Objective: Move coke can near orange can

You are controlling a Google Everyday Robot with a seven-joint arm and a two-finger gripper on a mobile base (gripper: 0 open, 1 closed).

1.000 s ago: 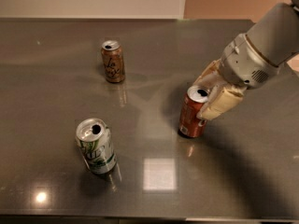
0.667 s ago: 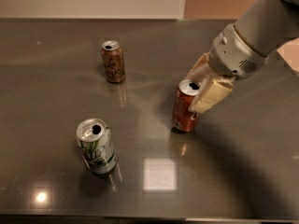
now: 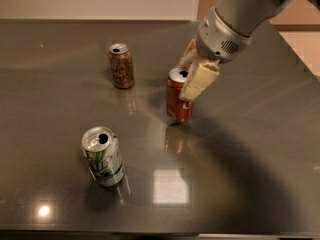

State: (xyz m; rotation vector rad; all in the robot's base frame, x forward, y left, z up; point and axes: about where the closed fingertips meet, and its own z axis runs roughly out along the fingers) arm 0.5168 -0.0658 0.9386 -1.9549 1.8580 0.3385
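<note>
I note the gripper (image 3: pixel 190 77) over mid-worktop (image 3: pixel 250 184), its arm reaching in from the far right corner and its fingers pinching the coke can (image 3: pixel 177 107) at the top. The can is upright, near the orange can (image 3: pixel 121 66) but apart from it. A white-and-green can (image 3: pixel 103 157) stands toward the near left corner.

Table (image 3: pixel 250 174): dark, glossy, smooth, reflecting. Shiny painted metal, silver tops: coke can (image 3: pixel 176 106), orange can (image 3: pixel 121 69). gripper (image 3: pixel 185 81) clasping coke can: matt cream fingers (image 3: pixel 199 79).
</note>
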